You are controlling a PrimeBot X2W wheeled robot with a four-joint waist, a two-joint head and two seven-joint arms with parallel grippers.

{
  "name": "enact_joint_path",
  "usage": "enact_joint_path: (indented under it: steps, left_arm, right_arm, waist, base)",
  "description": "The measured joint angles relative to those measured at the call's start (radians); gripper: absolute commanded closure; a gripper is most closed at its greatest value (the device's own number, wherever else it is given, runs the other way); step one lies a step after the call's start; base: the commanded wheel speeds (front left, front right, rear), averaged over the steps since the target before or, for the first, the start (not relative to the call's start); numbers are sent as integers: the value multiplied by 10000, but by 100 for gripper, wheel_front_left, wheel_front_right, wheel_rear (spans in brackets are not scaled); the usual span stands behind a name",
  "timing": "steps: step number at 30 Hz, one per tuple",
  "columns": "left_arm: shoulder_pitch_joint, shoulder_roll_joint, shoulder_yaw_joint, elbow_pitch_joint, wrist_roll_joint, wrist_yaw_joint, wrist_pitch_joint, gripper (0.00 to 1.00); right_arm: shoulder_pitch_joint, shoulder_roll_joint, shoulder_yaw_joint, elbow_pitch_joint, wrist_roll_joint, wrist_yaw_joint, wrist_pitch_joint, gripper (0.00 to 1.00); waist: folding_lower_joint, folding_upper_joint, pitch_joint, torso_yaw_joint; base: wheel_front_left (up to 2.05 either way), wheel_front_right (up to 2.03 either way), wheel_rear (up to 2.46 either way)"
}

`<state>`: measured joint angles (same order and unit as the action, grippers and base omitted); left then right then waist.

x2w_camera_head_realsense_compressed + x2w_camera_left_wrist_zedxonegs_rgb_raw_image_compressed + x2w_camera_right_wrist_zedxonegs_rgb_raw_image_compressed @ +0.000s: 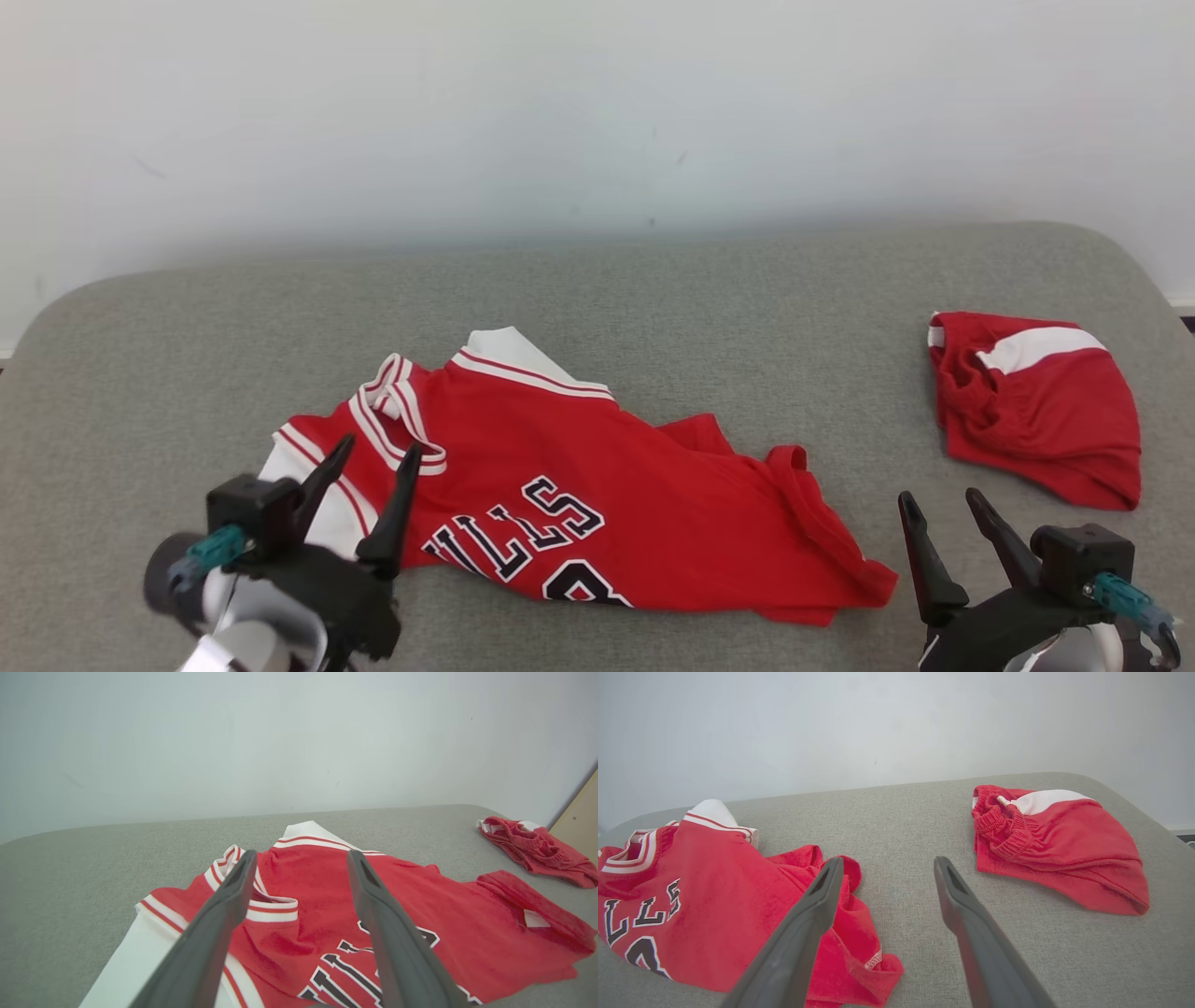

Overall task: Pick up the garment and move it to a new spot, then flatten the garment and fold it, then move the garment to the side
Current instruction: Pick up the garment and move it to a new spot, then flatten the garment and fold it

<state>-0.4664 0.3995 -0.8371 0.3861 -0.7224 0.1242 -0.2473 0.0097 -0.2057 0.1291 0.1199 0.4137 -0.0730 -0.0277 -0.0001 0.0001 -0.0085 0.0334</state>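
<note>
While the red jersey (597,504) lies rumpled on the near left of the grey cushion (653,299), the left gripper (378,446) — poised over its collar end — and the right gripper (938,497) beside its hem both gape wide, empty; flattening, folding and moving aside seemingly remain.

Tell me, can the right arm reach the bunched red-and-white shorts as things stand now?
Probably yes. The open right tool is close to the bunched red-and-white shorts, and bare grey padded surface lies between them; nothing blocks the way.
</note>
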Motion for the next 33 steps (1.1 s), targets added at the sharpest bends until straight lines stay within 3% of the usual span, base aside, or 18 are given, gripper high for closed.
enact_joint_path:
  steps: [4, 6, 14, 23, 33]
  left_arm:
    - [784, 349, 650, -330, 102, 0, -15, 0]
    - [1311, 399, 1570, -314, 307, 0, -21, 0]
    - [2559, 107, 3241, -913, 1047, 0, -33, 0]
    - [3232, -238, 4556, -1776, 1960, 0, -44, 0]
    - [3248, -700, 5022, -2545, 2677, 0, -44, 0]
  right_arm:
    - [244, -6, -27, -205, 63, 25, 10, 0]
    - [439, -13, -33, -303, 104, 25, 23, 0]
    - [862, -29, 90, -575, 240, 25, 533, 0]
    - [1220, -184, 107, -688, 244, -65, 999, 0]
    - [1179, -428, 240, -639, 63, -148, 1661, 0]
  waist:
    - [0, -1, -98, 197]
    - [0, 0, -148, 348]
    - [0, -1, -79, 713]
    - [2, 0, 203, 848]
    - [2, 0, 394, 817]
  base:
    - [0, 0, 0]
    - [0, 0, 0]
    - [0, 0, 0]
    - [0, 0, 0]
    - [0, 0, 0]
